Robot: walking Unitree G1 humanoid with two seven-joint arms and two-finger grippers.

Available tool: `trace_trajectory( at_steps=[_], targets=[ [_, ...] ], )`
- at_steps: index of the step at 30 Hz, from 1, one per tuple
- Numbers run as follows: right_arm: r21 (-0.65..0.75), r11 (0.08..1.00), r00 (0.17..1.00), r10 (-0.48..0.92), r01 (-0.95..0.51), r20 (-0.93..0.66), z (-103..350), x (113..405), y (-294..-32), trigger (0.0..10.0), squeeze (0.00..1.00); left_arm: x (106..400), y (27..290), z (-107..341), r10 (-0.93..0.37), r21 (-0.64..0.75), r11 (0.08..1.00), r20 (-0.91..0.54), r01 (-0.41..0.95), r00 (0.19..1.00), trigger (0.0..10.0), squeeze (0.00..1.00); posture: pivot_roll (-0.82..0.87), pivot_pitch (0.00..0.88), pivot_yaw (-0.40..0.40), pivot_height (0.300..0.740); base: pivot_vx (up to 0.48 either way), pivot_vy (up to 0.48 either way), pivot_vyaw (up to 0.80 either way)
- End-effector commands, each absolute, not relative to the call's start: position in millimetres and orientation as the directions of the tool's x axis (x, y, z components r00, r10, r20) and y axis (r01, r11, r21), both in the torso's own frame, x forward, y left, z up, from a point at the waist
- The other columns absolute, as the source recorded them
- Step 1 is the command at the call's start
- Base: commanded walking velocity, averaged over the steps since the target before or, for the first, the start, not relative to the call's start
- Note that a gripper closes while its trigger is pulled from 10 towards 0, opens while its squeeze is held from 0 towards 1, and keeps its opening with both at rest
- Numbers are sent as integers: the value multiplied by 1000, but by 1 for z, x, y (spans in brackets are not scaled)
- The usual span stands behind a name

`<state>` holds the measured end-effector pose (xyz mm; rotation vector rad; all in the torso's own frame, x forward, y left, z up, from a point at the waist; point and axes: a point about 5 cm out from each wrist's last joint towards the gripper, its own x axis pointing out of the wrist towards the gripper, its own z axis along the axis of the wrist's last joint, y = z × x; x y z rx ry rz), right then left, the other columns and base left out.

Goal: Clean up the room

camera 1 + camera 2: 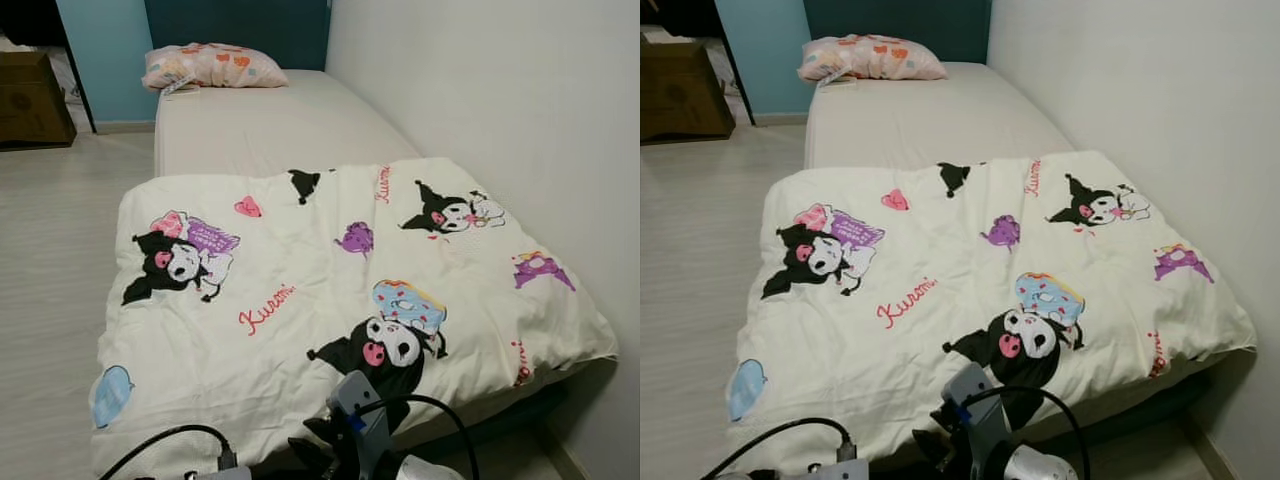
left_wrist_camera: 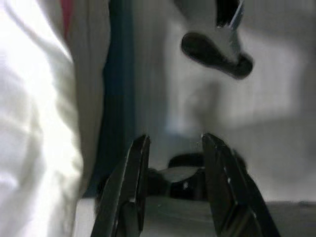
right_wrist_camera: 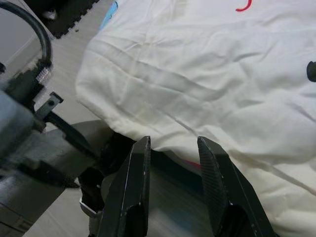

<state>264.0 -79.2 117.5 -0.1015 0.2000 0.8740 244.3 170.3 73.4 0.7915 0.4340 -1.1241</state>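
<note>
A cream duvet [image 1: 330,300] printed with black-and-white cartoon characters lies spread over the foot half of a single bed [image 1: 270,125]. A patterned pillow [image 1: 210,66] rests at the head end. Both arms sit low at the bed's foot. In the left wrist view my left gripper [image 2: 173,148] is open with nothing between its fingers, beside the hanging white duvet edge [image 2: 34,123]. In the right wrist view my right gripper [image 3: 173,148] is open too, just below the duvet's hanging edge [image 3: 197,98].
The bed stands against a white wall [image 1: 500,90] on its right. Pale wood floor [image 1: 50,250] runs along its left side. A brown box [image 1: 30,100] stands at the far left by a blue wall [image 1: 105,50].
</note>
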Motion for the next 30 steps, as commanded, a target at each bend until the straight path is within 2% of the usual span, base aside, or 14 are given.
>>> trace_trajectory(
  at_steps=[1,3,4,5,7,9,11,12,13,16,17,20,24,30],
  targets=[
    [38,626,605,766,-779,-217,112,259,-78,10000,0,241,163,85,-726,274,272,-571,923,383,10000,0,64,344,-85,554,0,0,0],
    [38,626,605,766,-779,-217,112,259,-78,10000,0,241,163,85,-726,274,272,-571,923,383,10000,0,64,344,-85,554,0,0,0],
    [55,621,600,773,-782,-204,113,259,-78,10000,0,243,159,95,-774,256,311,-491,915,400,10000,0,66,348,-87,554,0,0,0],
    [70,619,599,779,-782,-188,116,259,-78,10000,0,256,160,110,-779,299,425,-360,854,514,10000,0,66,348,-88,554,0,0,0],
    [70,619,599,779,-782,-188,116,259,-78,10000,0,256,160,110,-779,299,425,-360,854,514,10000,0,66,348,-88,554,0,0,0],
    [68,634,616,768,-771,-173,118,262,-79,10000,0,275,174,113,-678,385,533,-339,753,653,10000,0,63,348,-88,554,0,0,0],
    [60,645,629,759,-762,-167,119,264,-80,10000,0,281,182,112,-626,434,547,-357,716,694,10000,0,62,347,-88,554,0,0,0],
    [52,677,664,732,-734,-150,121,268,-83,10000,0,288,191,111,-569,488,559,-363,671,738,10000,0,62,349,-88,554,0,0,0],
    [52,677,664,732,-734,-150,121,268,-83,10000,0,288,191,111,-569,488,559,-363,671,738,10000,0,62,349,-88,554,0,0,0],
    [40,834,831,551,-550,-77,129,291,-102,10000,0,305,210,112,-365,600,654,-283,460,887,10000,0,64,354,-86,554,0,0,0],
    [40,834,831,551,-550,-77,129,291,-102,10000,0,305,210,112,-365,600,654,-283,460,887,10000,0,64,354,-86,554,0,0,0],
    [81,920,920,389,-384,-55,129,309,-120,10000,0,312,216,105,-206,591,745,-240,311,949,10000,0,63,357,-84,554,0,0,0],
    [109,943,944,323,-315,-70,126,318,-128,10000,0,311,216,90,-136,555,789,-260,263,956,10000,0,62,360,-83,554,0,0,0],
    [88,945,925,327,-315,-192,106,322,-125,10000,0,295,215,49,-90,525,791,-409,315,908,10000,0,62,360,-81,554,0,0,0]
  ],
)
